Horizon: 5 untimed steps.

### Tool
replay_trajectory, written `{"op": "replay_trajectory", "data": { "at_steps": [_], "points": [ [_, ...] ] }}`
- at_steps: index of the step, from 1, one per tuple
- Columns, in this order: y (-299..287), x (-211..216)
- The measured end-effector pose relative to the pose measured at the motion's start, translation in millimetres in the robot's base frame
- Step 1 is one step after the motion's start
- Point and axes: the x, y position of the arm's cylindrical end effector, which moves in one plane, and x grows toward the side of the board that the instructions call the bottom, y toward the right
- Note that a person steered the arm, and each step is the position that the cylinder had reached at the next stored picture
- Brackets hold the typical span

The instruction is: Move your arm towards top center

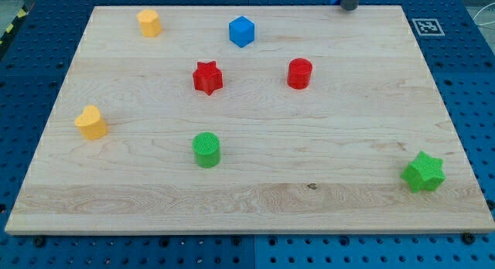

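— One rod end, my tip (349, 8), shows at the far edge of the wooden board (255, 199), right of centre. How does it stand to the blocks?

— It is up against a blue one, on its left at the far edge. Only its lower stub is in view, cut off by the view's top. It has no jaws or fingers, so it holds nothing. The next nearest blocks are the red cylinder (299, 73), nearer and to the left of it, and the blue cube (241, 31), further left along the far side.

— And the rest?

— A red star (207, 77) lies left of the red cylinder, well apart from it. A yellow hexagonal block (149, 23) sits at the far left. A second yellow block (91, 122), its shape hard to make out, lies by the left edge. A green cylinder (206, 150) stands nearer, below the red star, and a green star (423, 172) sits near the right corner, well away from my tip.

— Beyond the board?

— A blue perforated table (464, 99), with a printed marker tag (426, 26) at the far right corner.
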Motion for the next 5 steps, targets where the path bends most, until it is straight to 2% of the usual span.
{"op": "replay_trajectory", "data": {
  "at_steps": [2, 5],
  "points": [
    [-38, 11],
    [-58, 12]
  ]
}}
